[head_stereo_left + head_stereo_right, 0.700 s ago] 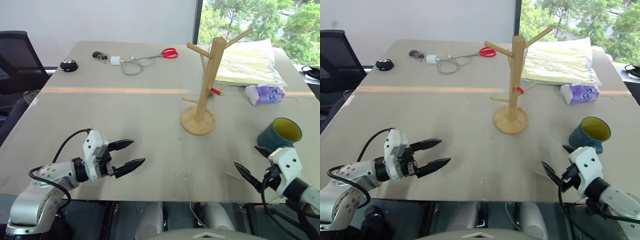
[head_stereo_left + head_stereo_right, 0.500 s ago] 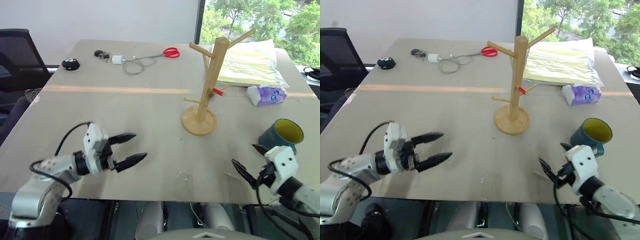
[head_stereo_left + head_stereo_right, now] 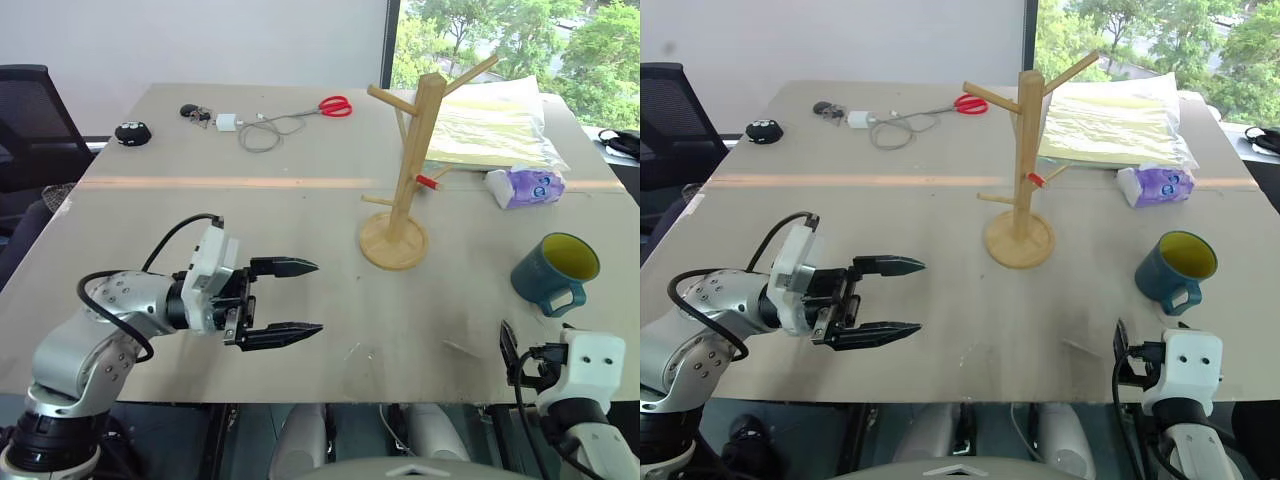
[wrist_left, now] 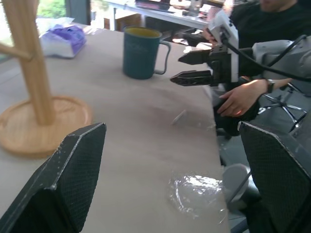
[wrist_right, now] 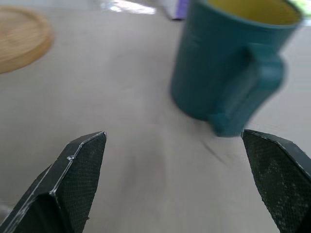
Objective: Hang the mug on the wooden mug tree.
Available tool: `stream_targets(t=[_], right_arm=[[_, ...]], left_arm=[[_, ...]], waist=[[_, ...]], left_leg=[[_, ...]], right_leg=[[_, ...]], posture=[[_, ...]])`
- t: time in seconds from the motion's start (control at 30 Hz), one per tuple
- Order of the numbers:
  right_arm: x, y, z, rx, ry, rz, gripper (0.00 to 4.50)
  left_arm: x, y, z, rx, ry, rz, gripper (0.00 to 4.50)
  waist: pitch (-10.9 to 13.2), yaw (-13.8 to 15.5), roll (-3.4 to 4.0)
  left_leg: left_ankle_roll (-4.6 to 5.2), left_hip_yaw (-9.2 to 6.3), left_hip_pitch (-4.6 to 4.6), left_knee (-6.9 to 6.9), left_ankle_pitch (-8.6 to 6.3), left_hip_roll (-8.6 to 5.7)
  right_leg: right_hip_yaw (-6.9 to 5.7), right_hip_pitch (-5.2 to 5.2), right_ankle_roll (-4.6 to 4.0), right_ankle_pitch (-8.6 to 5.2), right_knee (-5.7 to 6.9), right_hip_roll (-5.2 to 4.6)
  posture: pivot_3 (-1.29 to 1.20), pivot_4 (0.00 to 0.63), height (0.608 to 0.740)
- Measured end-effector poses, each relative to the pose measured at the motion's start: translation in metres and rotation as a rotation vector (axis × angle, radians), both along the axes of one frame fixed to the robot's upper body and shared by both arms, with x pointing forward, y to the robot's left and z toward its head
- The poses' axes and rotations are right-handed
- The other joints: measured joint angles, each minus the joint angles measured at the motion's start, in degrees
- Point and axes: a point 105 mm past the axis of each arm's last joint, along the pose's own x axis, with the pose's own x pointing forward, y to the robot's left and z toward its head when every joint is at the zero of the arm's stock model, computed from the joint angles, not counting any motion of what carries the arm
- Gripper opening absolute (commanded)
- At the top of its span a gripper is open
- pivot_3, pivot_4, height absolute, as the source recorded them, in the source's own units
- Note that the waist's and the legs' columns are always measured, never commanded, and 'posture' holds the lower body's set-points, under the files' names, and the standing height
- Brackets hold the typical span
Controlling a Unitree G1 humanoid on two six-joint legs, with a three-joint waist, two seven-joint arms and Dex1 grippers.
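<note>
Right gripper [image 5: 175, 189]: fingers spread wide and empty, low at the table's [image 3: 300, 215] near edge, aimed at the mug.
Left gripper [image 3: 290, 298]: jaws parted, holding nothing, hovering over bare tabletop and pointing right.
Mug [image 3: 555, 271]: upright on the table's right side, handle toward the near edge, free of both grippers.
Wooden mug tree [image 3: 405, 175]: upright mid-table, left of and beyond the mug, pegs bare.
Behind: purple packet [image 3: 528, 186], yellow-green bag [image 3: 490, 125]; far off, red scissors [image 3: 336, 105], white cable [image 3: 262, 128].
Left wrist view: a person's hand [image 4: 237, 101] at the table's edge.
</note>
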Motion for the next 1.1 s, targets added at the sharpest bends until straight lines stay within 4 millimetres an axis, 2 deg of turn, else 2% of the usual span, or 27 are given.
stream_targets(t=[0.17,0.33,0.47,0.73,1.1], right_arm=[[0.004,-0.021,0.004,-0.028,-0.033,-0.1,4.5],[0.021,-0.035,0.007,-0.032,-0.073,-0.153,4.5],[0.028,-0.042,-0.003,-0.026,-0.047,-0.185,4.5],[0.033,-0.054,-0.007,-0.059,-0.021,-0.222,4.5],[0.039,-0.071,0.001,-0.098,0.009,-0.313,4.5]], left_arm=[[0.002,-0.002,0.0,0.0,0.008,-0.024,4.47],[0.002,-0.003,0.0,0.001,0.005,-0.03,4.47],[0.002,-0.003,0.0,0.002,0.004,-0.03,4.47],[0.002,-0.003,0.0,0.004,0.001,-0.024,4.47],[0.002,-0.005,0.002,0.007,-0.011,-0.014,4.47]], waist=[[0.0,-0.14,0.0],[0.0,-0.6,-0.01],[0.01,-0.76,0.01],[0.01,-0.84,0.0],[0.01,-0.82,0.0]], left_leg=[[0.0,0.02,-0.05,-0.01,0.01,-0.01],[0.01,0.01,-0.08,-0.04,0.01,-0.02],[0.01,0.02,-0.07,-0.05,0.01,-0.04],[0.02,0.02,-0.07,-0.04,0.02,-0.04],[0.02,0.02,-0.06,-0.04,0.02,-0.05]], right_leg=[[0.04,-0.02,-0.01,0.0,-0.01,0.02],[0.06,-0.02,-0.02,0.0,0.0,0.07],[0.11,-0.02,-0.03,0.01,0.0,0.1],[0.12,-0.02,-0.02,0.01,0.01,0.1],[0.14,-0.01,-0.04,0.02,0.02,0.13]], posture=[[0.0,0.15,0.74],[0.0,0.15,0.74],[0.0,0.15,0.74],[0.0,0.15,0.74],[0.0,0.15,0.74]])
